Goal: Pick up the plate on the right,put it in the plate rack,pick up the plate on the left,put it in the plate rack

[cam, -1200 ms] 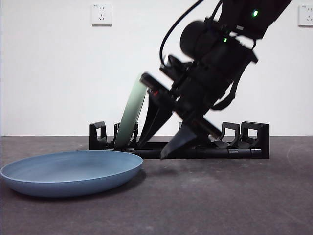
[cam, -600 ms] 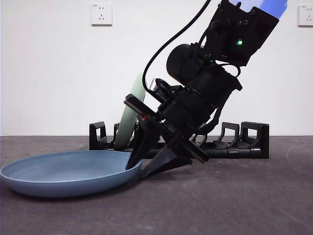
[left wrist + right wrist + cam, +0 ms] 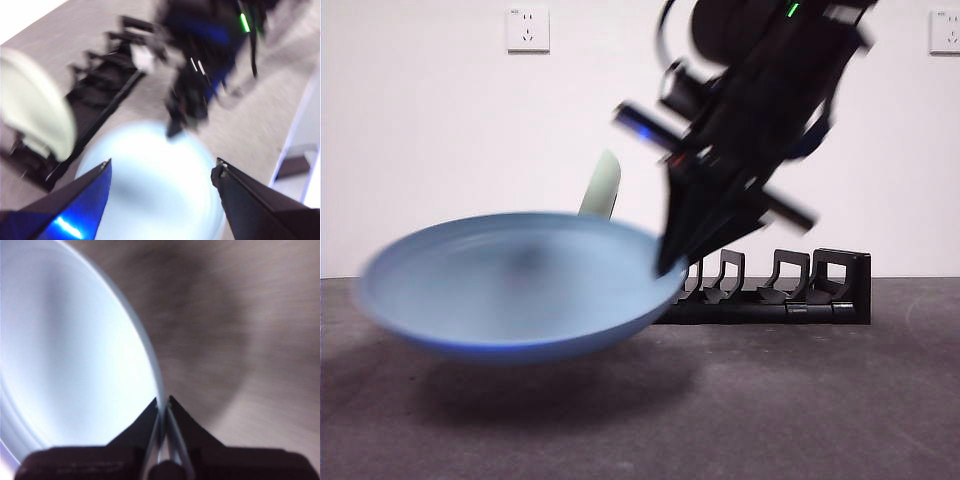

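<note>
Your right pincer (image 3: 665, 268) is pinched tight on the rim of the blue plate (image 3: 520, 285). The right wrist view shows both jaws squeezed onto the thin edge (image 3: 161, 410). The plate hangs in the air above the tabletop (image 3: 800, 400), tipped a little, just in front of the plate rack (image 3: 790, 290). A pale green plate (image 3: 601, 187) already stands up in the rack behind it.

The blue plate looks stiff and smooth, so it may be slippery. It is wide, and you hold it only at one edge. I think the far side will pull down and try to swing. The rim is the right place to hold. Keep the squeeze firm and move gently. If it is a hard dish, a drop could chip it.

Your left pincer (image 3: 162, 187) is spread wide and holds nothing. It hangs above the blue plate.

Much is hard to see. The pictures are smeared. The blue plate hides the left part of the rack, so you cannot see which slot is free next to the green plate. You cannot tell what the plate is made of.
</note>
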